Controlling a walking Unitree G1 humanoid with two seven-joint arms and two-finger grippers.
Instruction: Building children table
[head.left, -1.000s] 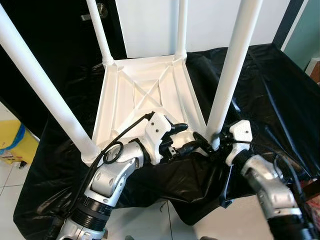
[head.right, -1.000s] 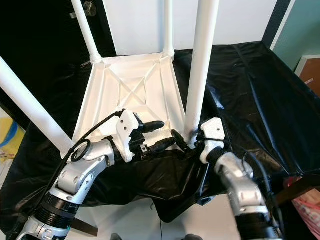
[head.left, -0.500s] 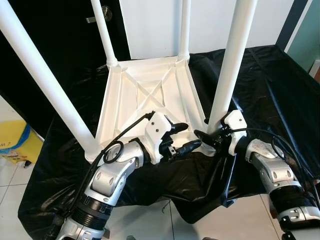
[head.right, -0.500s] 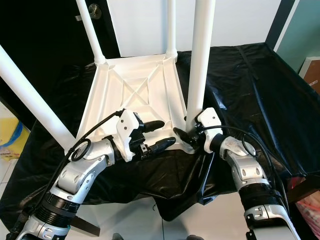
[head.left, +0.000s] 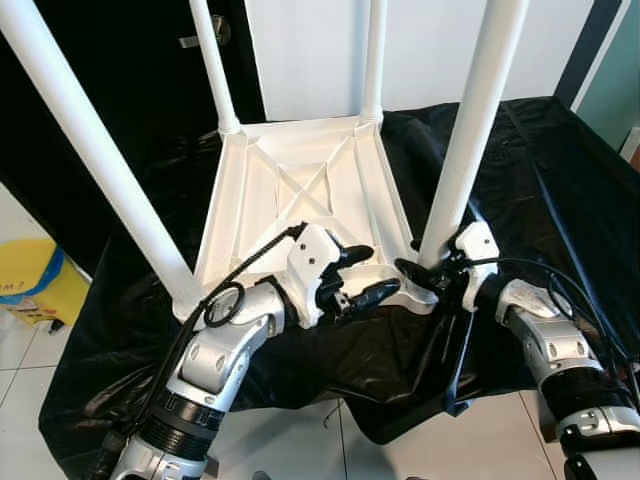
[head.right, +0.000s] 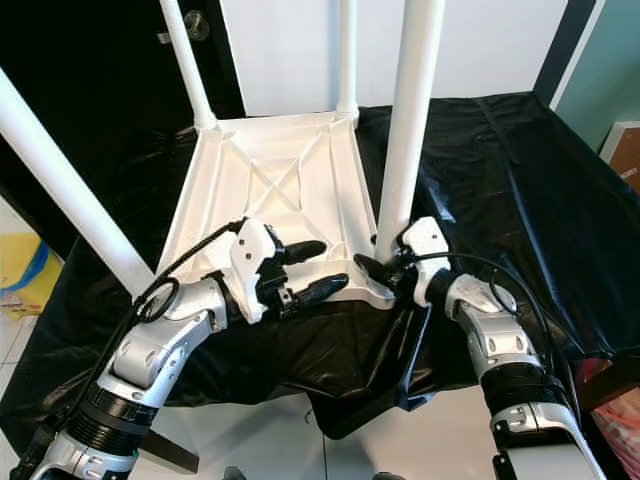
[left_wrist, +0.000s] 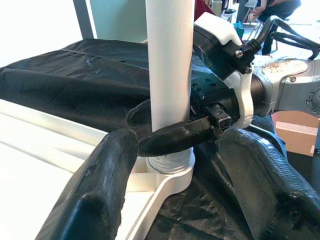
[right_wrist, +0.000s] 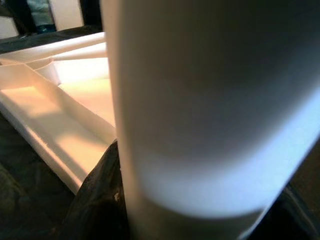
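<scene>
Covering the counter is a black plastic sheet (head.left: 540, 150), wrinkled, hanging over the near edge. On it lies the white children table (head.left: 300, 190), upside down w/ its ribbed underside facing up and an X brace across the middle. Four white legs stand up from its corners: near-left leg (head.left: 95, 150) leaning toward my left, near-right leg (head.left: 470, 130), and two far legs (head.left: 215, 65) at the back corners by the white wall. My right arm reaches in from the right; my right tool (head.right: 385, 268) is clenched around the base of the near-right leg, just above its corner socket, one black finger each side. In the right wrist view that leg (right_wrist: 210, 110) sits very close between the two fingers (right_wrist: 95, 200), table frame off to one side. My left tool (head.left: 365, 275) sits over the table's near edge, approx. mid-rim, fingers spread apart and released, gripping nothing; the lower finger lies along the rim, the upper one points toward the right corner. Left wrist view looks between my two fingers (left_wrist: 100, 185) at the near-right leg's socket (left_wrist: 170, 165) and the right tool's finger wrapped on it. Yellow object (head.left: 30, 285) on the floor tiles at far left.
</scene>
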